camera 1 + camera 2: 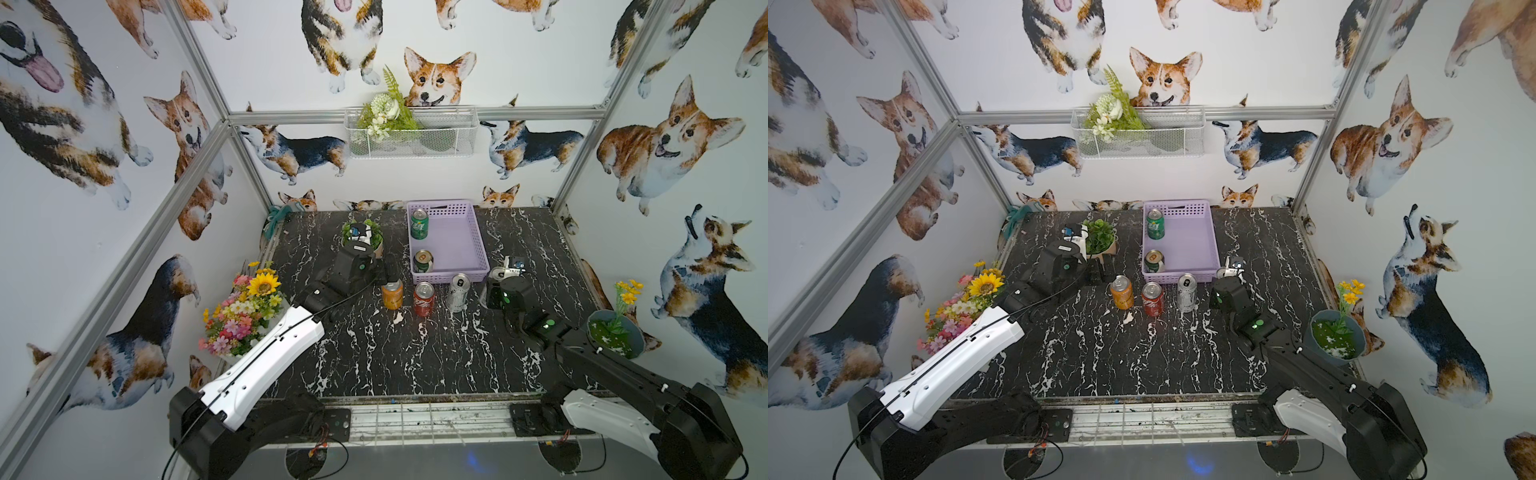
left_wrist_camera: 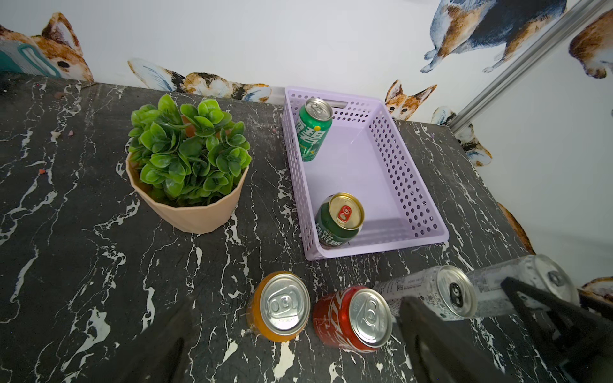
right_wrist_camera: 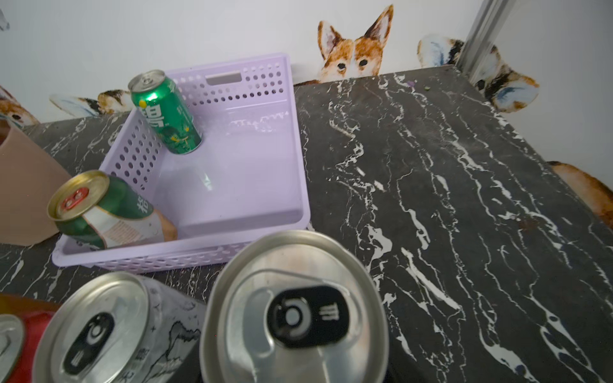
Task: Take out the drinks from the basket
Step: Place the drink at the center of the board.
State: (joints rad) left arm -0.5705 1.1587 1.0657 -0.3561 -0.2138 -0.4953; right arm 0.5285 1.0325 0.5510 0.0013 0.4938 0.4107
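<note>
The lavender basket (image 1: 465, 237) stands at the back middle of the table. Two green cans stay inside it along its left wall, one at the far end (image 1: 419, 223) and one at the near end (image 1: 423, 261). In front of the basket an orange can (image 1: 392, 294), a red can (image 1: 424, 298) and a slim silver can (image 1: 458, 292) stand in a row. My left gripper (image 2: 295, 348) is open just above and behind the orange can (image 2: 278, 306). My right gripper (image 1: 493, 279) is shut on a second silver can (image 3: 295, 308), beside the first silver one (image 3: 99, 328).
A green plant in a peach pot (image 2: 189, 156) stands left of the basket. A bouquet (image 1: 245, 307) sits at the left edge and a blue-grey pot with yellow flowers (image 1: 615, 332) at the right edge. A white wire basket (image 1: 411, 133) hangs on the back wall.
</note>
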